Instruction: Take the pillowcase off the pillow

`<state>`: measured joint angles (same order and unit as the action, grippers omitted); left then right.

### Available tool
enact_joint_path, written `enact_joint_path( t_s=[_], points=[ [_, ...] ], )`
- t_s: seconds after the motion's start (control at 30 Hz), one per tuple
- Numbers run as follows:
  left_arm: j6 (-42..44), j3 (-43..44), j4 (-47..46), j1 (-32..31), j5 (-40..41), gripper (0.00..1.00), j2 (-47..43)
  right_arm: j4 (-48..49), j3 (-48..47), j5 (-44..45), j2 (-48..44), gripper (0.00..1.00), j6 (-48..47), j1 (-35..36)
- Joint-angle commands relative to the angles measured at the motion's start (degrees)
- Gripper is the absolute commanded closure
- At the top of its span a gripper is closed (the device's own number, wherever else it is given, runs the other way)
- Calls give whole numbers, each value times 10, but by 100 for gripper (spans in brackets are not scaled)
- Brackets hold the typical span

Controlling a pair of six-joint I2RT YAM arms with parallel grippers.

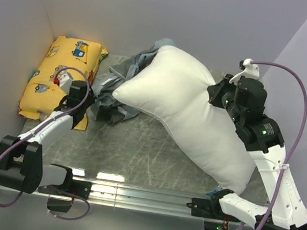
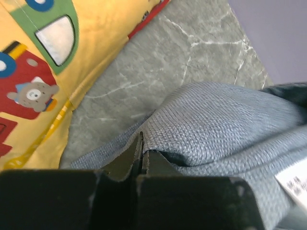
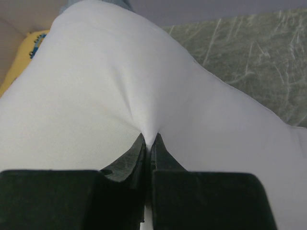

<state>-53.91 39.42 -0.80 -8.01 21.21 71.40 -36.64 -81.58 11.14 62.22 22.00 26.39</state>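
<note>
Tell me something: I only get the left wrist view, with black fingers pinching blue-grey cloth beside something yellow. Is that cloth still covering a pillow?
Observer: Barely. From above, the pillow, plain white, is almost all bare. The pillowcase lies bunched around its left end.
Operator: Is anything holding the pillow itself?
Observer: Yes. The right fingers are shut on a pinch of its white fabric, on the side away from the case.
Operator: And the yellow thing?
Observer: That is a smaller yellow pillow printed with cartoon cars, lying by the left wall.
</note>
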Motion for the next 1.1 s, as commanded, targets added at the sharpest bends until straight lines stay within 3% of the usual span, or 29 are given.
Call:
enact_joint_path(
  t_s=[0.0, 0.37, 0.53, 0.87, 1.07],
  points=[
    [-8, 25, -3, 18, -27, 99, -6, 109, -97, -3, -24, 100, 5, 1],
    [-8, 66, -20, 22, -53, 100, 87, 123, -125, -90, -46, 100, 24, 0],
    [-11, 80, -42, 22, -78, 100, 121, 136, -136, -192, -40, 100, 45, -2],
    [0, 60, -161, 17, -164, 100, 68, 203, -82, -379, -9, 100, 96, -2],
    [11, 81, -139, 17, -150, 100, 67, 221, -79, -421, -13, 100, 109, -2]
  ],
)
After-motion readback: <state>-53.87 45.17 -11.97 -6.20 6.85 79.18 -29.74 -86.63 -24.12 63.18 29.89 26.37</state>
